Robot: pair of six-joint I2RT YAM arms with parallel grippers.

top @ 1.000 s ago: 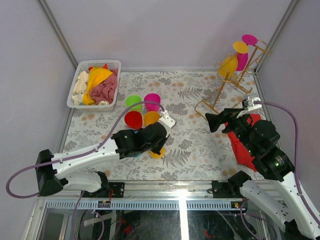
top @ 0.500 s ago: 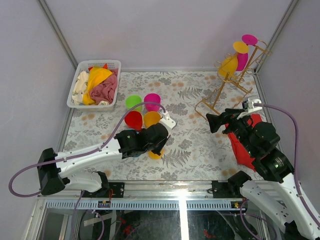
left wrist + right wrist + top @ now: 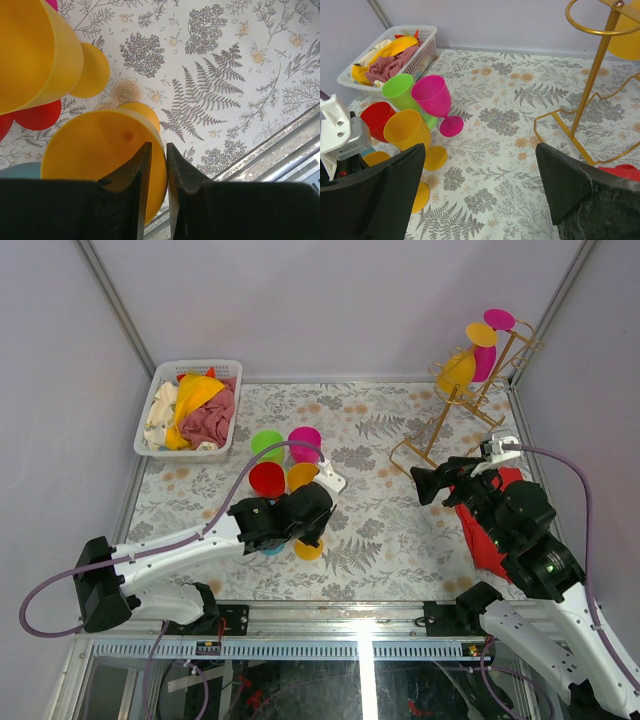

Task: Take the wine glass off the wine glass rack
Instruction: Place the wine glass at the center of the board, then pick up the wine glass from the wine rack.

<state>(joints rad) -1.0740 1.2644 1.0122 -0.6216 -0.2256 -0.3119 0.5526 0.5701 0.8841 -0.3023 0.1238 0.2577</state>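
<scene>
The gold wire wine glass rack (image 3: 462, 412) was seen at the far right corner of the fern-printed tabletop (image 3: 390, 530). Two glasses were hung on its upper arm with their bases uppermost: a hanging yellow wine glass (image 3: 458, 368) and, just beside it, a hanging magenta wine glass (image 3: 486, 360). The right claw (image 3: 432, 483) was held near the rack's base wire but apart from it. Its fingers (image 3: 385, 195) were spread wide and nothing was caught between them. A red item (image 3: 488, 540) was partly covered by the right arm.

Left of centre, four glasses were stood in a tight cluster: a green glass (image 3: 267, 445), a magenta glass (image 3: 305, 442), a red glass (image 3: 267, 480) and an orange-yellow glass (image 3: 302, 476). The left claw (image 3: 157, 146) was positioned over a fifth, a yellow glass (image 3: 95, 155), set just in front of that cluster. In the left wrist view its fingers were seen nearly together, with only a narrow slit between them. The edge of the yellow glass's bowl was lined up with that slit; whether the rim was pinched could not be told. A light blue object (image 3: 20, 171) was glimpsed beside that glass, too cropped to be identified.

A white slatted basket (image 3: 225, 367) filled with crumpled cloths (image 3: 200, 410) was placed at the far left corner.
</scene>
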